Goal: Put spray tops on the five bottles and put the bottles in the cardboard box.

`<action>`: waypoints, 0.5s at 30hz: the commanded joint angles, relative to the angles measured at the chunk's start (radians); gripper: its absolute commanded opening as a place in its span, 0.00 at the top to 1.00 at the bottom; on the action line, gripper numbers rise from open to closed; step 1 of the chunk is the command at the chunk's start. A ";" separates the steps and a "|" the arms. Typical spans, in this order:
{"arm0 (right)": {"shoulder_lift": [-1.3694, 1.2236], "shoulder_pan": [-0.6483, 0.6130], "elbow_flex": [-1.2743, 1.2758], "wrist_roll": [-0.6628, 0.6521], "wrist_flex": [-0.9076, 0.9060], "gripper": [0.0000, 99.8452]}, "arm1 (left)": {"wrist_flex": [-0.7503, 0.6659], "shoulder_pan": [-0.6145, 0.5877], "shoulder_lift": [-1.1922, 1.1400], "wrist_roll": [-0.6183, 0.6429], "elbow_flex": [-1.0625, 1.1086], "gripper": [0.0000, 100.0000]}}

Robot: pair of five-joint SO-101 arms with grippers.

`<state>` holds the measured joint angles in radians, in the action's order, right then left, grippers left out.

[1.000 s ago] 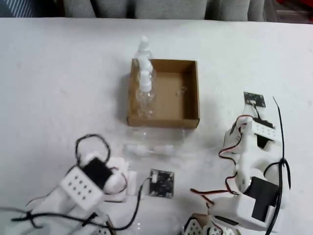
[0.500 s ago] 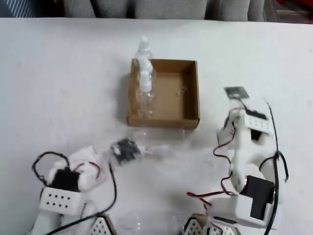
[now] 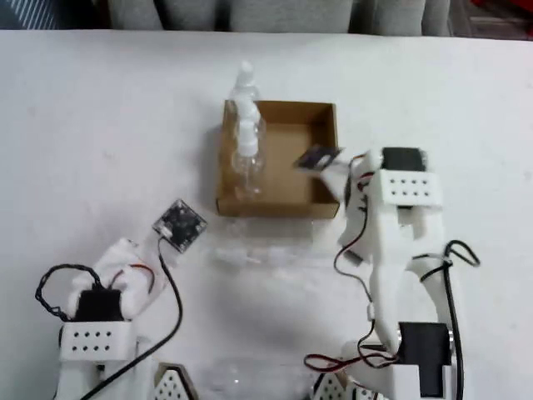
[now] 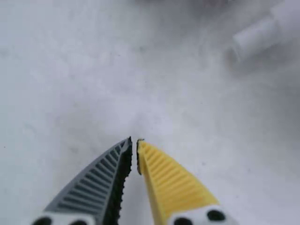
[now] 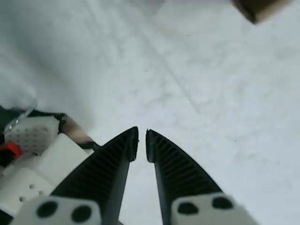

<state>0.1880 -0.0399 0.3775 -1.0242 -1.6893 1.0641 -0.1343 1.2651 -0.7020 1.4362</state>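
The cardboard box (image 3: 312,154) sits mid-table. Clear bottles with white spray tops (image 3: 246,137) stand in a row along its left wall. In front of the box, clear bottles (image 3: 262,252) lie flat on the table. My left gripper (image 4: 134,143) is shut on nothing, just above bare table, with a white spray-top part (image 4: 262,32) a short way beyond it. My right gripper (image 5: 141,137) is shut and empty over the table near a corner of the box (image 5: 258,7). The right arm (image 3: 401,217) stands next to the box's right side.
The left arm (image 3: 96,321) is at the front left, and the right arm's base shows in the right wrist view (image 5: 33,150). Another clear bottle (image 3: 241,379) lies at the front edge between the arm bases. Loose cables hang around both arms.
The left arm swung a little further left. The right arm moved forward and left, up to the box's right side.
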 commanded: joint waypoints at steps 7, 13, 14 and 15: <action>0.208 -0.205 0.244 -0.350 -0.030 0.98 | -0.227 -0.110 -0.453 0.106 -0.192 0.98; 0.435 -0.392 0.393 -0.338 -0.030 0.98 | -0.249 -0.143 -0.734 0.173 -0.358 0.97; 0.467 -0.429 0.417 -0.299 -0.030 0.98 | -0.249 -0.143 -0.766 0.189 -0.379 0.97; 0.495 -0.470 0.439 -0.247 -0.030 0.98 | -0.249 -0.145 -0.794 0.203 -0.394 0.97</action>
<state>0.5884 -0.4158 0.7841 -1.3556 -1.6893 0.8431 -0.2631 0.5455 -0.5455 1.1400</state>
